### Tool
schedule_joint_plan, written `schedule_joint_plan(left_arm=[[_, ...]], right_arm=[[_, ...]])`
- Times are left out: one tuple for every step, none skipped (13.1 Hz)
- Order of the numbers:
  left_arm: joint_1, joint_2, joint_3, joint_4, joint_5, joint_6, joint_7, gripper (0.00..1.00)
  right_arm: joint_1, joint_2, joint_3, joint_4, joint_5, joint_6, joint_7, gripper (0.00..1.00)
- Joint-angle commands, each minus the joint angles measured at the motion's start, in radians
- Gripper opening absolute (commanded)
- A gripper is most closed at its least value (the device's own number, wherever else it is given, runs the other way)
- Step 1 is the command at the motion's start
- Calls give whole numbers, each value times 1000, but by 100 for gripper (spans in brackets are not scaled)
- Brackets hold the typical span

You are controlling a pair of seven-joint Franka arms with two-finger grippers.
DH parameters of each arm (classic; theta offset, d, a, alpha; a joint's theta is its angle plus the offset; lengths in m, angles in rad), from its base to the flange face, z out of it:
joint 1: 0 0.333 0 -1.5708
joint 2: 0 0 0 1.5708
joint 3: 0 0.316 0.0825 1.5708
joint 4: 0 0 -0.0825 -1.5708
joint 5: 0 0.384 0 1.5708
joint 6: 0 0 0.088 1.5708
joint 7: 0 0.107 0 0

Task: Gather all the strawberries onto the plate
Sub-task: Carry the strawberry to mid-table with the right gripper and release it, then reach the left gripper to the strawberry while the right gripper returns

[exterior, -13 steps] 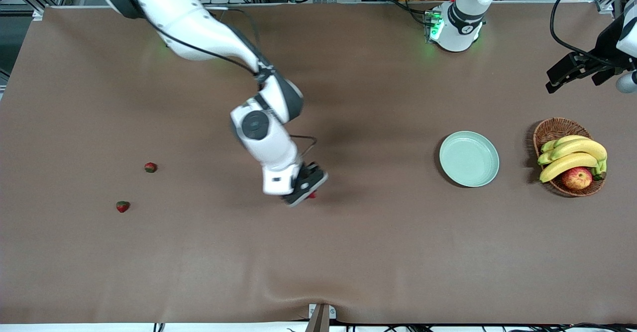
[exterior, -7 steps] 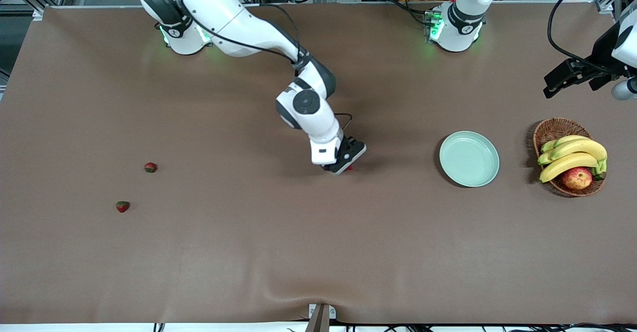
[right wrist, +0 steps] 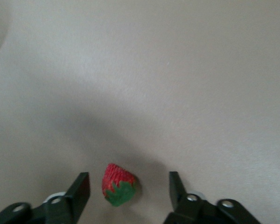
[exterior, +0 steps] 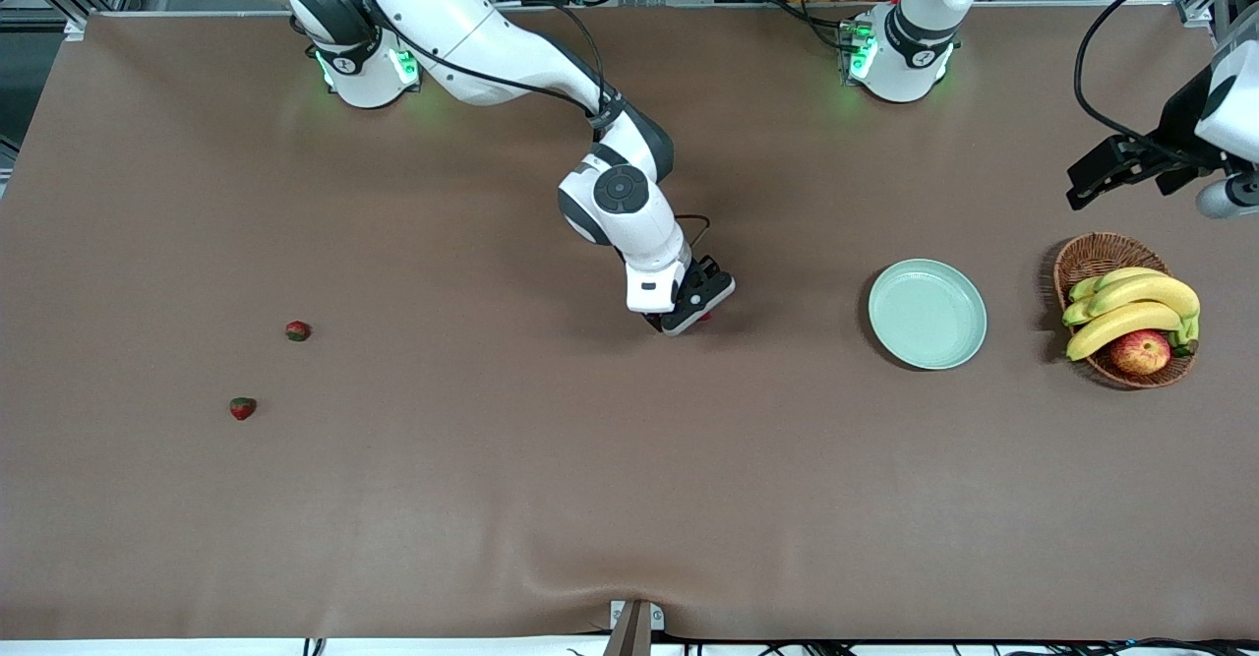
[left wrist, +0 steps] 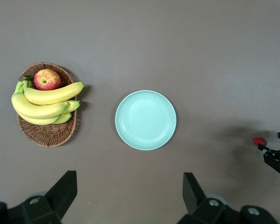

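One strawberry (right wrist: 117, 183) lies on the brown table between the fingers of my right gripper (right wrist: 129, 176), touching neither; that gripper is open. In the front view the right gripper (exterior: 696, 310) is low at mid-table, and a sliver of that strawberry (exterior: 704, 319) shows under it. The other two strawberries (exterior: 297, 330) (exterior: 242, 407) lie toward the right arm's end. The mint-green plate (exterior: 927, 314) is empty, toward the left arm's end. My left gripper (left wrist: 129, 176) hangs open and empty, high over the table beside the plate (left wrist: 145, 120).
A wicker basket (exterior: 1082, 255) with bananas (exterior: 1131, 307) and an apple (exterior: 1140, 351) stands beside the plate at the left arm's end. The left gripper (exterior: 1087, 182) hovers above the table near that basket.
The right arm carried a strawberry toward the plate, came down to the table and opened its jaws, letting the berry go. The left arm only drifted slightly.
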Motion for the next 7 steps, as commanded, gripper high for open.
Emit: schedule_joint_plan(left_arm=[[-11, 24, -4, 7, -18, 34, -9, 100], [-12, 40, -15, 7, -19, 49, -11, 100], [-11, 52, -32, 8, -24, 65, -11, 100], [-11, 66, -37, 8, -31, 80, -14, 100], [-12, 81, -40, 10, -38, 97, -28, 100], [-14, 96, -47, 10, -45, 117, -49, 100], [-14, 116, -69, 13, -48, 140, -77, 100]], right_arm=[[-65, -127, -3, -78, 7, -74, 9, 100], [-103, -177, -3, -109, 7, -109, 8, 100], [-137, -225, -3, -144, 7, -146, 6, 100], [-169, -280, -4, -186, 7, -191, 9, 100], [-202, -325, -4, -230, 5, -215, 11, 100], [-248, -371, -6, -294, 4, -216, 13, 100], [-304, -411, -6, -350, 4, -216, 13, 100]])
